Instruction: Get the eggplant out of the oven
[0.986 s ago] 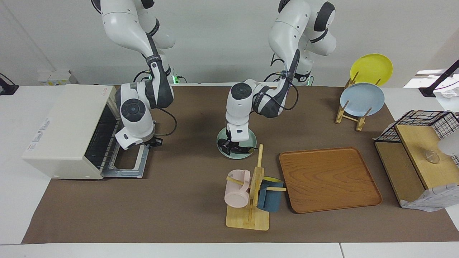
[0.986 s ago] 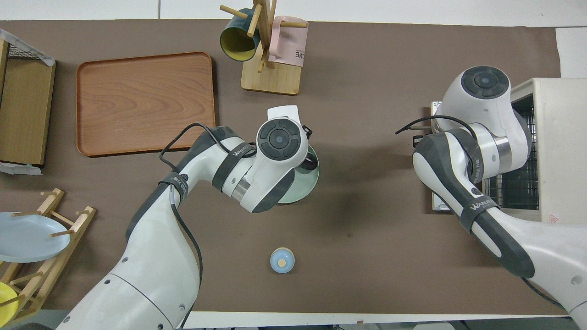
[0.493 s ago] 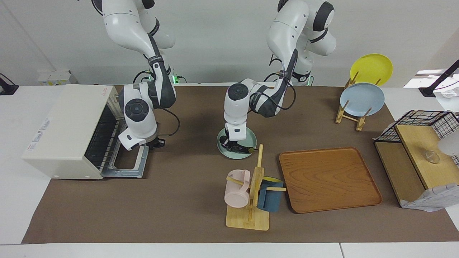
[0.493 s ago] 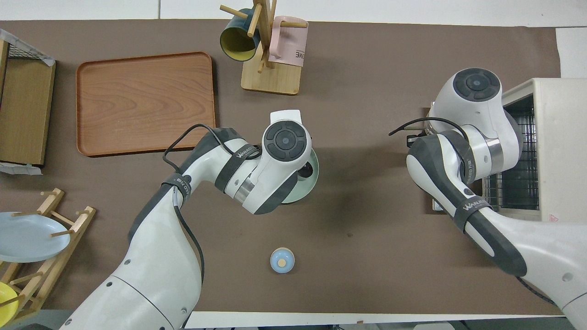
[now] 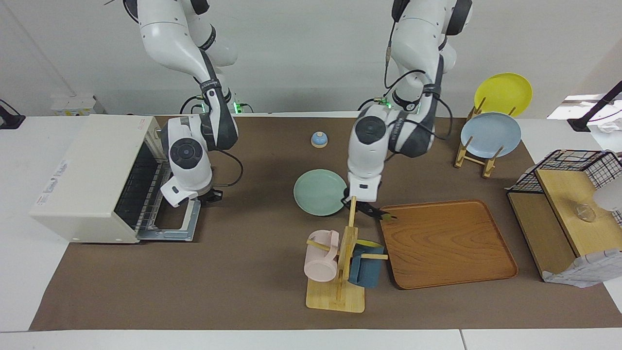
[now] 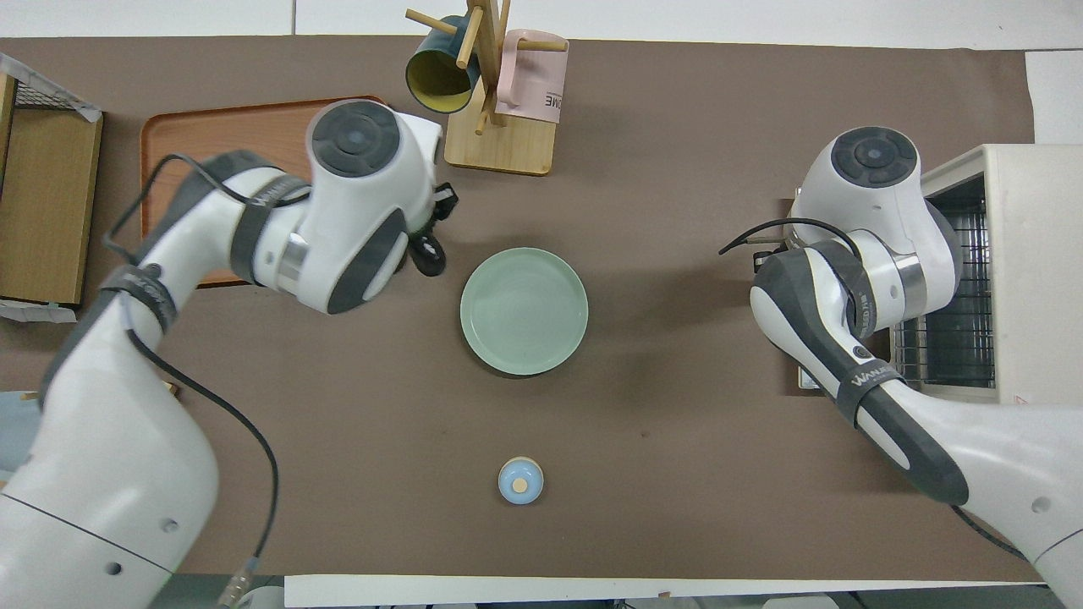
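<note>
The cream-white oven (image 5: 92, 175) stands at the right arm's end of the table, its door (image 5: 180, 226) dropped open and its wire rack bare; it also shows in the overhead view (image 6: 1032, 271). My left gripper (image 5: 364, 204) is shut on the dark eggplant (image 5: 378, 212) and holds it in the air between the mint-green plate (image 5: 318, 194) and the wooden tray (image 5: 447, 243), its greenish tip over the tray's corner. In the overhead view the eggplant (image 6: 428, 256) pokes out from under the left hand (image 6: 423, 241). The plate is empty. My right gripper (image 5: 206, 194) waits over the oven door.
A wooden mug rack (image 5: 340, 262) with a pink and a blue mug stands farther from the robots than the plate. A small blue knob (image 5: 319, 139) sits nearer to the robots. A plate rack (image 5: 491, 133) and a wire basket (image 5: 568, 165) stand at the left arm's end.
My left gripper has lifted the eggplant off the mint-green plate and carried it toward the wooden tray. The right arm has barely moved at the oven door.
</note>
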You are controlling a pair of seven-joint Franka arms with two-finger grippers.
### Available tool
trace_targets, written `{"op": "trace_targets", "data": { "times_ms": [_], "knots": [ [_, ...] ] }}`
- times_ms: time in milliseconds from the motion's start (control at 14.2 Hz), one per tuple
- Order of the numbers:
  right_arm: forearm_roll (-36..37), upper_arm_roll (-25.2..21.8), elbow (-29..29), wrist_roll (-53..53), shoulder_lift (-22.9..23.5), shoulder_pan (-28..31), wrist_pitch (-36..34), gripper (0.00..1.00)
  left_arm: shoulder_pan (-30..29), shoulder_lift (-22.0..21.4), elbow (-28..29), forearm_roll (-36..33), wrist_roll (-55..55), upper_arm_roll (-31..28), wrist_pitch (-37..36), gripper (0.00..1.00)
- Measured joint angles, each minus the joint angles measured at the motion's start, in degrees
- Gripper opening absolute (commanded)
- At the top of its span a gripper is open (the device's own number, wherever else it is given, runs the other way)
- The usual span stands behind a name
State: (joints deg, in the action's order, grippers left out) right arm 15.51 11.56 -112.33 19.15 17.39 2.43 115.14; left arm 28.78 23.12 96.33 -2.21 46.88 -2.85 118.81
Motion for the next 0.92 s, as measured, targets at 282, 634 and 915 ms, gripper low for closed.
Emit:
{"op": "trace_targets", "data": {
  "times_ms": [282,634,915],
  "knots": [
    [0.8,0.6,8.2,-7.3,-0.5,-0.3,-13.4,0.01,-12.3,2.0,0.6,3.8,-31.1,0.0,4.0,0.0],
    [0.5,-0.4,11.2,-21.2,-9.4,7.7,-22.1,0.48,-17.0,4.8,1.1,4.0,-44.8,0.1,6.7,1.0],
    [-9.9,-0.9,13.0,-24.0,-14.8,12.0,-22.4,1.0,-17.3,0.3,0.3,4.0,-44.9,0.3,0.5,1.0]
  ]
}}
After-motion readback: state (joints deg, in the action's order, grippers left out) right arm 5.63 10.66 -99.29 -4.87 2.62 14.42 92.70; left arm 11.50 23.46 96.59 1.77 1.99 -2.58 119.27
